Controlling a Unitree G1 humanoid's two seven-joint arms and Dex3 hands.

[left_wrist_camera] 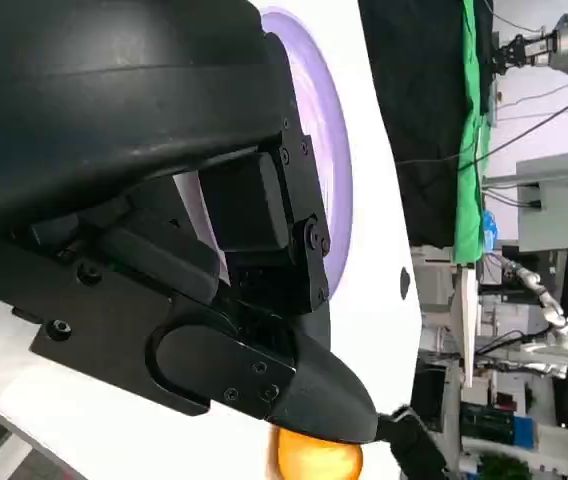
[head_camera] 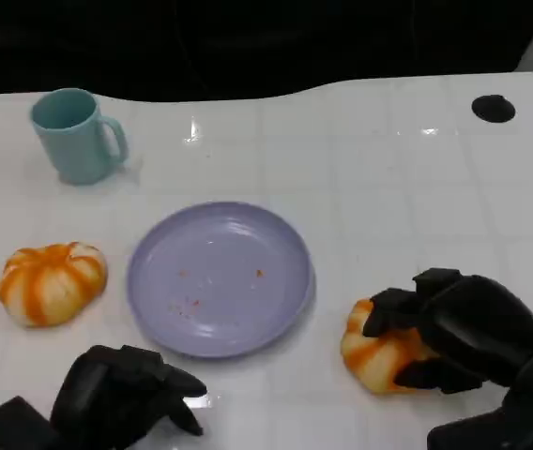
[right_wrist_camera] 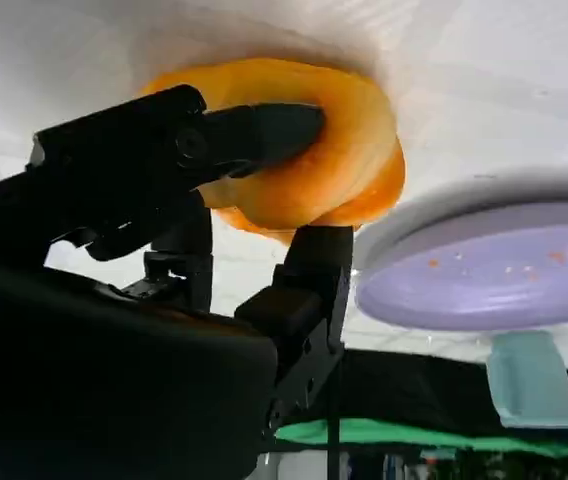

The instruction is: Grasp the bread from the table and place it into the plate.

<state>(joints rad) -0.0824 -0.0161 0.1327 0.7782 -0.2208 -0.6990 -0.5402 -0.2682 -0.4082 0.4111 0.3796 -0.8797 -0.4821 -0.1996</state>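
An orange-and-white bread (head_camera: 372,361) lies on the white table to the right of the purple plate (head_camera: 159,281). My right hand (head_camera: 454,333) grips this bread from the right side. In the right wrist view its fingers (right_wrist_camera: 264,130) wrap over the bread (right_wrist_camera: 349,165) and another presses it from beneath, with the plate (right_wrist_camera: 504,270) just beyond. A second bread (head_camera: 51,281) sits left of the plate. My left hand (head_camera: 126,394) rests near the front edge below the plate, fingers apart and holding nothing. The left wrist view shows the plate (left_wrist_camera: 329,130) and the gripped bread (left_wrist_camera: 319,458).
A teal mug (head_camera: 77,134) stands at the back left, also seen as the mug (right_wrist_camera: 529,395) in the right wrist view. A small black disc (head_camera: 493,108) lies at the back right. Orange crumbs dot the plate. The table's far edge borders a dark background.
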